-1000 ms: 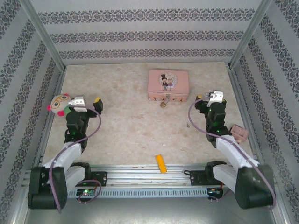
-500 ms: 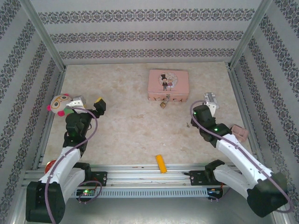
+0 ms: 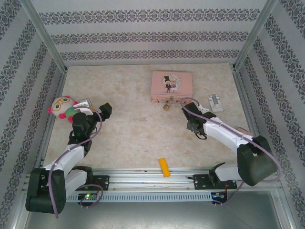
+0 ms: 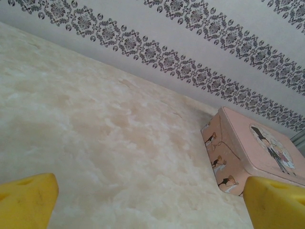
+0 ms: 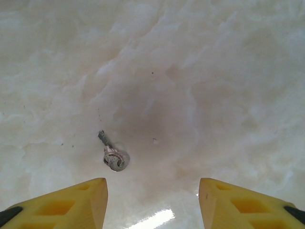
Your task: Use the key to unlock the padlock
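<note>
Centrally, the tiny brass-gold metal padlock (image 3: 166,107) hangs against the front face of the pink rectangular picture tin (image 3: 171,86), beyond the right pincer (image 3: 193,126) and somewhat to its left. The small silver key on its wire ring (image 5: 113,155) lies flat on the pale marbled table (image 3: 133,138), just ahead of that pincer's yellow fingertips (image 5: 71,200). It is nearer the fingertip at the left of the wrist view and not between the two.

Right pincer: jaws apart, nothing held, pointed down close over the table.

Left pincer (image 3: 106,109): jaws spread wide, empty, with the tin well ahead of it, off toward its right finger.

A round-faced plush toy (image 3: 62,107) sits just left of the left pincer. A yellow bar (image 3: 164,167) lies behind both pincers, between the arms.
</note>
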